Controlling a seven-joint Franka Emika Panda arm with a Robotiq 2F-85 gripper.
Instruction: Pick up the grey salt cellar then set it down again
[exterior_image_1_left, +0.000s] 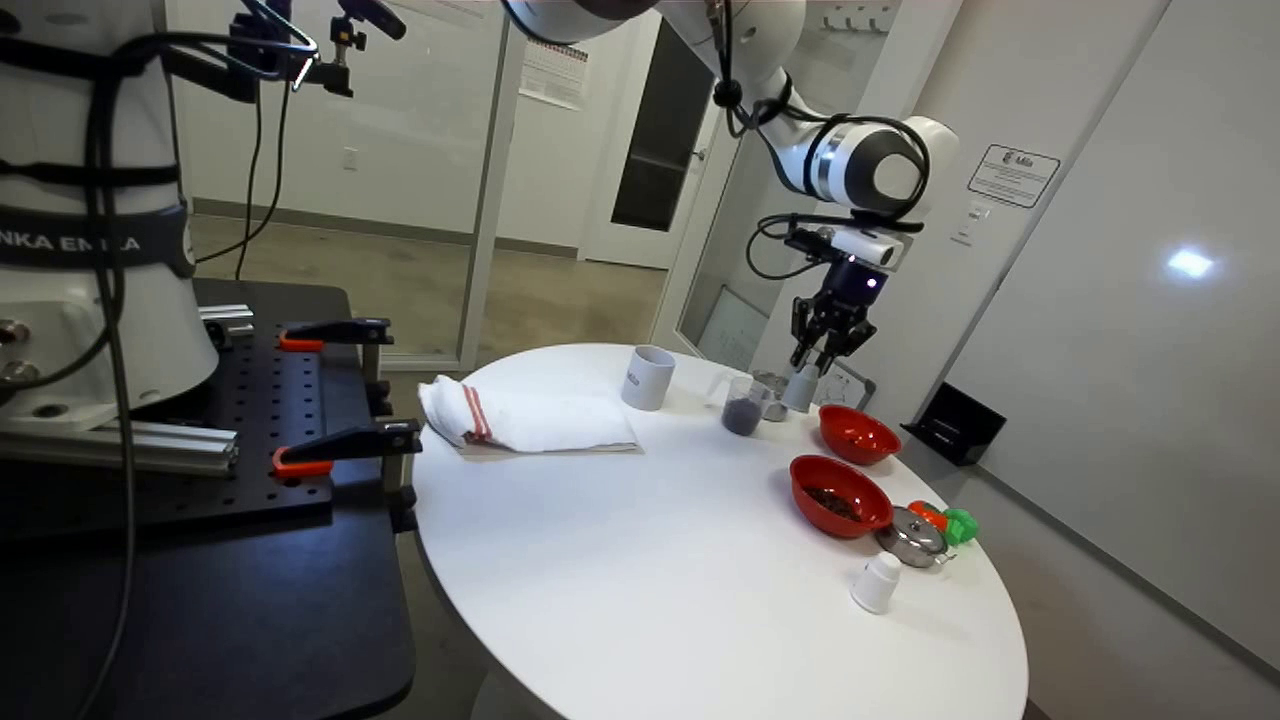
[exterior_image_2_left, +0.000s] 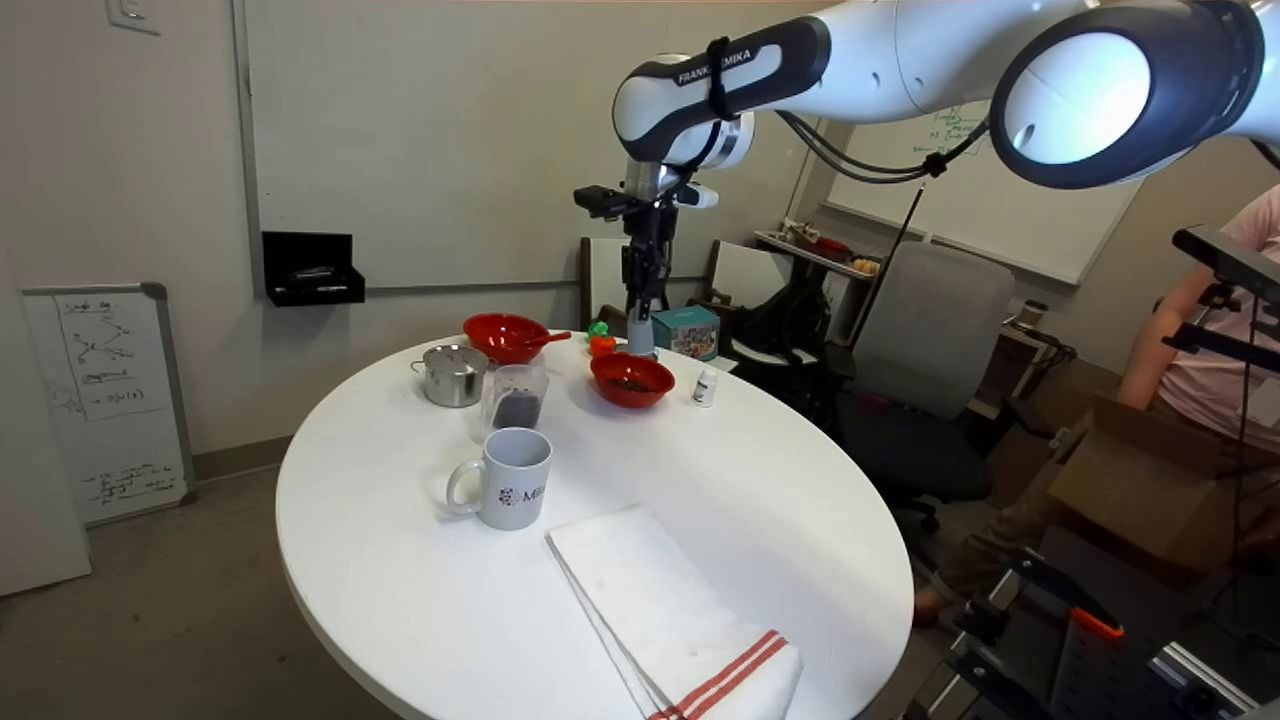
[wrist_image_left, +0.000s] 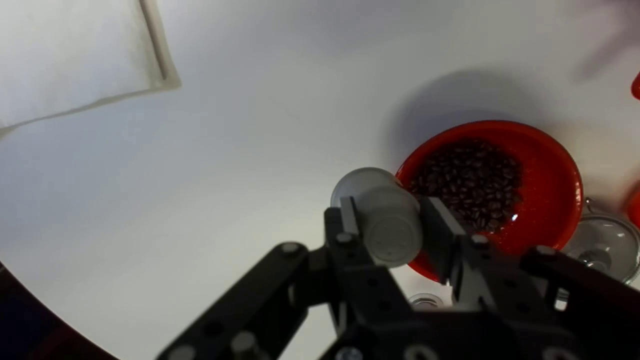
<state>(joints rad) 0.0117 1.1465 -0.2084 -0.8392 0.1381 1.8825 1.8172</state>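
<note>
The grey salt cellar (wrist_image_left: 390, 232) is between my gripper's two fingers (wrist_image_left: 387, 210) in the wrist view, and both pads lie against its sides. Its dotted narrow end faces the camera and its wider end points down. In both exterior views the salt cellar (exterior_image_1_left: 799, 390) (exterior_image_2_left: 640, 333) hangs below my gripper (exterior_image_1_left: 812, 362) (exterior_image_2_left: 641, 304), roughly upright. It appears held above the table beside the red bowl of dark beans (wrist_image_left: 545, 200). The bean bowl also shows in both exterior views (exterior_image_1_left: 830, 525) (exterior_image_2_left: 632, 395). The fingers hide part of the salt cellar.
A red bowl (exterior_image_1_left: 858, 436), a measuring cup (exterior_image_1_left: 742, 412), a lidded steel pan (exterior_image_1_left: 911, 538) and a white shaker (exterior_image_1_left: 876, 583) stand on the round table (exterior_image_1_left: 640, 590). A pale mug (exterior_image_1_left: 648, 378) and folded towel (exterior_image_1_left: 545, 420) are also on it. A steel pot (exterior_image_2_left: 454, 377) stands near the edge.
</note>
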